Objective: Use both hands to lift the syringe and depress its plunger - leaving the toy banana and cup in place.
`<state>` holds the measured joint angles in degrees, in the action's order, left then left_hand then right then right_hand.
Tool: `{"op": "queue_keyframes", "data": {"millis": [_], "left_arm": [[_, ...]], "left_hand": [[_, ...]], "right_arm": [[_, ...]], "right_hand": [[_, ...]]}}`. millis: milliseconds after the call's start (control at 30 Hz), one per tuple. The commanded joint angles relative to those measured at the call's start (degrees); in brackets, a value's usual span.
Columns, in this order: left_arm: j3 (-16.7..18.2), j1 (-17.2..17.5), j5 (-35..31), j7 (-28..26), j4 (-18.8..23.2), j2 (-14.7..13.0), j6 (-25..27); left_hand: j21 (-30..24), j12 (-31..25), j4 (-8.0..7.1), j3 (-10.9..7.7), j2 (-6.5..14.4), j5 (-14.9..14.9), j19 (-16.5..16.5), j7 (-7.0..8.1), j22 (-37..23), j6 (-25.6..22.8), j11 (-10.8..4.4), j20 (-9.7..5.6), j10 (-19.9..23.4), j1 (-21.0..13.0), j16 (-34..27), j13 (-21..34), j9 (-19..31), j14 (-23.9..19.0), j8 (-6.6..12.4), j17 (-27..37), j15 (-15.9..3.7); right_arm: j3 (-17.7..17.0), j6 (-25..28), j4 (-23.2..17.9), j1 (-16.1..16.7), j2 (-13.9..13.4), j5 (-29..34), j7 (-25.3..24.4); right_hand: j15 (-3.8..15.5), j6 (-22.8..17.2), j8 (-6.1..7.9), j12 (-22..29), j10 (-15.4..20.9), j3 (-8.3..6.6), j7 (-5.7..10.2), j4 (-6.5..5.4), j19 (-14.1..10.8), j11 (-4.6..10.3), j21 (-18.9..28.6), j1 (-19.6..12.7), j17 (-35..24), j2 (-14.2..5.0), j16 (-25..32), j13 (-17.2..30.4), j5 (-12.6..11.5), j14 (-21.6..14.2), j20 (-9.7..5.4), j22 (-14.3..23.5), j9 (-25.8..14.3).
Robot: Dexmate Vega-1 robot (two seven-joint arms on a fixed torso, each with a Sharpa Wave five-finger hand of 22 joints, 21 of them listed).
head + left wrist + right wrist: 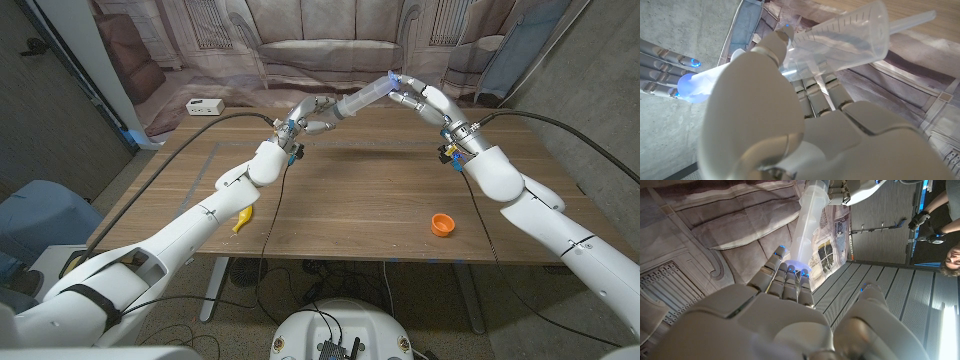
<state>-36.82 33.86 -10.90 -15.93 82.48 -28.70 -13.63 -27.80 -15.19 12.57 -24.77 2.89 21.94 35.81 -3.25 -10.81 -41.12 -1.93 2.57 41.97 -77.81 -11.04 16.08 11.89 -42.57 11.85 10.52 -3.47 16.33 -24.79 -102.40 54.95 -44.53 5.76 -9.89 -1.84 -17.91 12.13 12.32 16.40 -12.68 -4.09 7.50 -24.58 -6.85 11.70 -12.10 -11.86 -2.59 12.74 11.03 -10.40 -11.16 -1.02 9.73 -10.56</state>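
Nearest us on the table (350, 200), we see the cup (442, 225) at right and the banana (243, 219) at left, both untouched. Farther back, both arms reach up and inward. Our left hand (312, 115) grips the syringe (362, 98) barrel, lifted above the table; our right hand's (415, 97) fingertips (790, 270) press its plunger end.

Head camera overlooks the table (380, 200); wrist cameras closely share the syringe (362, 99).
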Motion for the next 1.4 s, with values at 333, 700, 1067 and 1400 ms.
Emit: {"op": "queue_keyframes", "data": {"millis": [333, 700, 1067, 1400], "left_arm": [[0.2, 0.2, -0.1, 0.0, 0.5, -0.1, -0.4], [0.2, 0.5, -0.1, -0.1, 1.0, -0.1, -0.2], [0.2, 0.6, 0.0, -0.1, 1.2, 0.1, 0.2], [0.1, 0.6, -0.2, 0.3, 1.8, 0.0, 1.0]], "left_hand": [[-0.4, 0.2, -3.25, -3.44, 1.9, 0.5, 2.4, -0.18, -0.1, -0.3, 0.12, -2.14, 0.4, 0.2, -0.2, 0.3, 0.0, -1.1, -0.06, 0.2, -1.20], [-0.5, 0.3, -3.21, -3.61, 2.0, 0.5, 2.4, -0.14, -0.1, -0.4, 0.09, -2.10, 0.4, 0.3, -0.3, 0.4, 0.1, -1.1, -0.07, 0.2, -1.18], [-0.7, 0.3, -3.30, -3.62, 1.9, 0.5, 2.4, -0.14, -0.1, -0.5, 0.07, -2.19, 0.7, 0.6, -0.3, 0.4, 0.1, -1.3, -0.07, 0.2, -1.36], [-0.9, 0.4, -3.33, -3.59, 1.7, 0.5, 2.5, -0.01, -0.1, -0.5, -0.02, -2.20, 0.6, 1.0, -0.3, 0.4, 0.1, -1.3, -0.10, 0.1, -1.39]], "right_arm": [[0.4, 0.5, -0.2, -0.1, -0.3, -0.5, 0.8], [0.5, 0.6, -0.3, 0.0, -0.3, -0.6, 0.9], [0.7, 0.6, -0.1, 0.0, -0.3, -1.0, 1.1], [0.9, 0.4, 0.2, 0.0, -0.3, -1.2, 1.3]], "right_hand": [[-0.08, -0.7, 0.01, 0.0, 0.5, -0.40, -0.25, -0.08, -0.8, -0.15, 0.0, 0.0, -0.2, -0.31, 0.1, 0.2, -0.3, -0.6, 0.05, 0.1, -0.3], [-0.14, -0.7, -0.06, -0.1, 0.6, -0.49, -0.27, -0.03, -0.8, -0.26, -0.1, -0.1, -0.2, -0.39, 0.0, 0.2, -0.3, -0.6, 0.14, 0.1, -0.3], [-0.13, -0.7, -0.14, -0.1, 0.6, -0.64, -0.36, 0.05, -0.9, -0.25, -0.1, -0.4, -0.2, -0.54, -0.1, 0.2, -0.3, -0.7, 0.20, 0.1, -0.3], [-0.18, -0.7, -0.21, -0.2, 0.6, -0.90, -0.30, 0.20, -0.9, -0.18, -0.2, -0.8, -0.2, -0.82, -0.2, 0.2, -0.3, -0.7, 0.22, 0.1, -0.3]]}}
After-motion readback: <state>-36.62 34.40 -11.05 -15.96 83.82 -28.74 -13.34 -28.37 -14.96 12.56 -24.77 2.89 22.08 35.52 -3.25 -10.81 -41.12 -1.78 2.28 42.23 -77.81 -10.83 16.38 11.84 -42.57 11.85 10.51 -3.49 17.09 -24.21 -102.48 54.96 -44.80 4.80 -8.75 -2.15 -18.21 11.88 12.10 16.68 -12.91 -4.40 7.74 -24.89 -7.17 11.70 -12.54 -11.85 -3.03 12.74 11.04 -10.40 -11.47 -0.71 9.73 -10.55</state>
